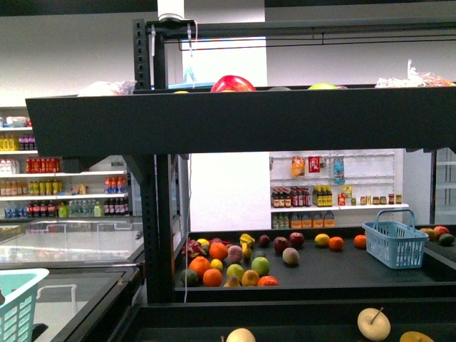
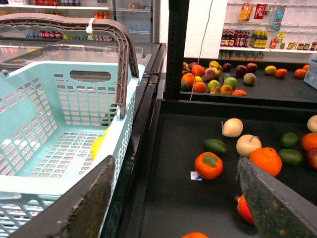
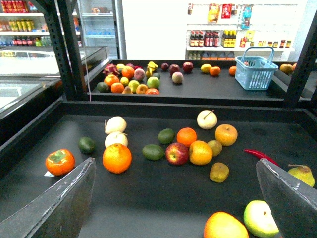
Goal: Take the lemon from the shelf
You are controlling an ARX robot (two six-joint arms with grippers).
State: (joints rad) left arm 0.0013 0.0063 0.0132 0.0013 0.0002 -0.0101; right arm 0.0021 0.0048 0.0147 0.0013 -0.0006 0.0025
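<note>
Left wrist view: open jaws above shelf (image 2: 208,208)

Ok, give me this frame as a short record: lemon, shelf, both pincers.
lemon: likely the yellow fruit inside the basket, mostly hidden by its wall
shelf: black tray, mixed fruit loose on it
left pincer: open, empty, beside the basket
right pincer: open, empty, above the shelf

The lemon (image 2: 97,146) (bright yellow, smooth, mostly hidden by the wall) lies inside the pale teal basket (image 2: 59,124), beside the shelf (image 2: 168,198), a black tiered rack with dark trays.
</note>
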